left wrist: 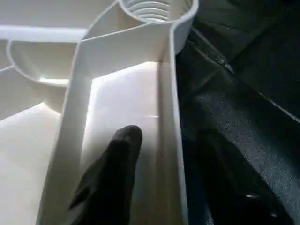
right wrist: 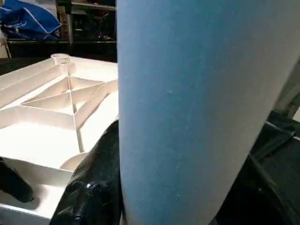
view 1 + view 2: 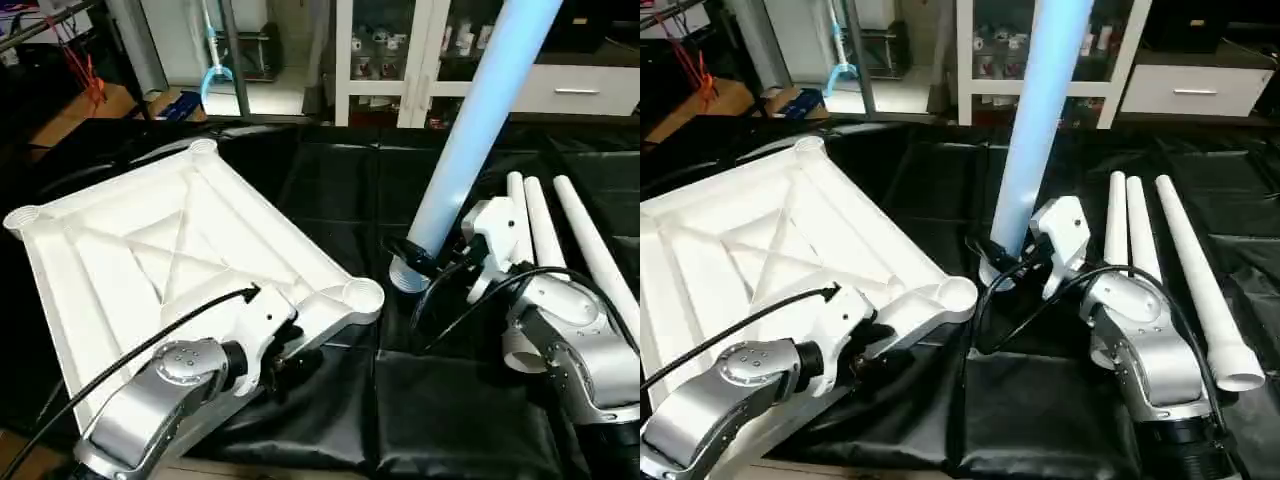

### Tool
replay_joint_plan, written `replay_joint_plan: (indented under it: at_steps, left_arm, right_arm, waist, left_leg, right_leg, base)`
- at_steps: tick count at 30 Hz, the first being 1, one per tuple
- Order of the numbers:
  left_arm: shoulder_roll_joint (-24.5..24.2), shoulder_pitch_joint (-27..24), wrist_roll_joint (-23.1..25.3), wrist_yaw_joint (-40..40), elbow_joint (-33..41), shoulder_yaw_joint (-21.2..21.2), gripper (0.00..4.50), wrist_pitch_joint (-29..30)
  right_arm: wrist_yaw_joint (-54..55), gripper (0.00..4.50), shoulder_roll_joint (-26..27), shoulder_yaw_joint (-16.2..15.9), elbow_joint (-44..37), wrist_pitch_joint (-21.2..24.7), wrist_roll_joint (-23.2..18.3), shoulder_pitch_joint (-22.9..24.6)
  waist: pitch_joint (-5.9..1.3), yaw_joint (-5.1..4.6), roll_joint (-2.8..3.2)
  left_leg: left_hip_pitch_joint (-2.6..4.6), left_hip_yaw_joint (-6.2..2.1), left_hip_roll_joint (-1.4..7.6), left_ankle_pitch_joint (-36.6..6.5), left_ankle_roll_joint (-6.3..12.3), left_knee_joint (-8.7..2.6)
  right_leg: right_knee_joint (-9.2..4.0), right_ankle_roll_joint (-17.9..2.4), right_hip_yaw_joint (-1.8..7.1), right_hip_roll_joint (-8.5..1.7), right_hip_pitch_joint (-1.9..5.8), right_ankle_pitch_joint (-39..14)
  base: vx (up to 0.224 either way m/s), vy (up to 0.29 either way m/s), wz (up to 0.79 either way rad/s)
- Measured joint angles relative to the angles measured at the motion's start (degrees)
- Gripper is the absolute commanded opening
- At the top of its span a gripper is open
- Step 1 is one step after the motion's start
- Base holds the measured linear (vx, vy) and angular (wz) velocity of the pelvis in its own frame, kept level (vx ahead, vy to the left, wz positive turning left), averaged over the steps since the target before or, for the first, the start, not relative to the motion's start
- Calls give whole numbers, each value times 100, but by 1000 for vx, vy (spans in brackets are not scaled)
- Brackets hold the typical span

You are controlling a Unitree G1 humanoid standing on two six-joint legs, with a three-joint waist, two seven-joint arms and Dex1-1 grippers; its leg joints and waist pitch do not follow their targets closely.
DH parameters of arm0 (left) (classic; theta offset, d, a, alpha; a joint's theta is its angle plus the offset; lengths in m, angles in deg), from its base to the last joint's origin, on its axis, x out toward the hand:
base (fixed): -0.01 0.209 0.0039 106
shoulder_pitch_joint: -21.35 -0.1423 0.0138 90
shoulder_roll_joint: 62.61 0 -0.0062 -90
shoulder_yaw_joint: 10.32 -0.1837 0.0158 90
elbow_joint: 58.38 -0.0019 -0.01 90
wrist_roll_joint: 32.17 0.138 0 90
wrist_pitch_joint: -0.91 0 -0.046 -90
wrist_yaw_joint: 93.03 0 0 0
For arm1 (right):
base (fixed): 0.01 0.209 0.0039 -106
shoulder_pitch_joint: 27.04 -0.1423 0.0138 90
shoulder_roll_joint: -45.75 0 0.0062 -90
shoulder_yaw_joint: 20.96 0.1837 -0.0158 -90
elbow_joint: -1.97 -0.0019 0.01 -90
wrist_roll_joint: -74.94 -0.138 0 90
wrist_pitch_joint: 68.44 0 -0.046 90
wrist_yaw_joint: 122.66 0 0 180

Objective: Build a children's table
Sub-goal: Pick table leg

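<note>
My right gripper holds a light, slick leg low; my left gripper straddles the stiff tabletop rim, half-closed.

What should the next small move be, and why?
Probably carry the held leg over to the near corner socket and lower its threaded end in. The right pincer grips that leg upright beside the tabletop, and the left pincer straddles the rim wall by that socket, steadying it.
</note>
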Motion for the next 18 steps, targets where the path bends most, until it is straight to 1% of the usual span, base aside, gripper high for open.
replay_joint_plan:
  at_steps: [1,3,4,5,7,8,9,14,16,18]
  left_arm:
    - [-26,5,20,-25,10,-23,198,-12]
    - [-107,49,44,-108,9,-111,180,-73]
    - [-120,51,63,-130,7,-131,163,-105]
    - [-150,57,85,-171,-1,-154,163,-165]
    - [-188,65,109,-339,-12,-232,143,-322]
    - [-190,62,137,-391,-34,-268,143,-428]
    - [-193,57,152,-449,-51,-315,123,-523]
    - [-352,130,383,-741,-148,-549,98,-1059]
    - [-397,236,476,-921,-255,-656,71,-1316]
    - [-444,345,547,-1039,-316,-721,65,-1461]
  right_arm:
    - [-23,187,0,0,50,2,-6,-18]
    - [-81,187,1,14,141,33,-71,-125]
    - [-103,187,13,28,148,75,-126,-167]
    - [-124,187,42,49,178,172,-221,-235]
    - [-227,187,93,147,199,382,-466,-315]
    - [-262,187,95,154,261,429,-542,-353]
    - [-322,187,97,154,344,462,-585,-377]
    - [-543,187,130,127,541,511,-627,-490]
    - [-661,187,153,50,538,540,-672,-551]
    - [-801,187,146,-36,521,631,-767,-557]
  waist:
    - [1,-3,1]
    - [4,-6,9]
    - [5,-5,9]
    - [5,-6,9]
    - [5,3,10]
    - [6,5,10]
    - [8,9,7]
    - [20,62,10]
    - [30,72,-4]
    - [41,73,-20]
  left_leg:
    - [0,0,2,0,0,0]
    - [-1,1,5,0,0,-2]
    - [0,1,8,0,0,-3]
    - [0,1,10,0,0,-3]
    - [1,2,12,0,0,-6]
    - [0,2,12,0,0,-6]
    - [-1,4,12,0,0,-6]
    - [-8,19,12,-1,2,-13]
    - [-7,31,12,-1,2,-25]
    - [-7,35,12,-1,2,-28]
  right_leg:
    - [-1,0,0,2,0,0]
    - [-4,0,1,5,-1,0]
    - [-5,0,0,6,-1,0]
    - [-6,0,0,9,-1,0]
    - [-11,0,0,9,0,0]
    - [-12,0,-1,9,0,0]
    - [-14,0,0,9,0,0]
    - [-28,0,-1,2,0,0]
    - [-30,0,1,-4,-1,0]
    - [-33,0,0,-8,-1,0]
  base:
    - [0,0,0]
    - [0,0,0]
    - [0,0,0]
    - [0,0,0]
    - [0,0,0]
    - [0,0,0]
    - [0,0,0]
    - [0,0,0]
    - [0,0,0]
    - [0,0,0]
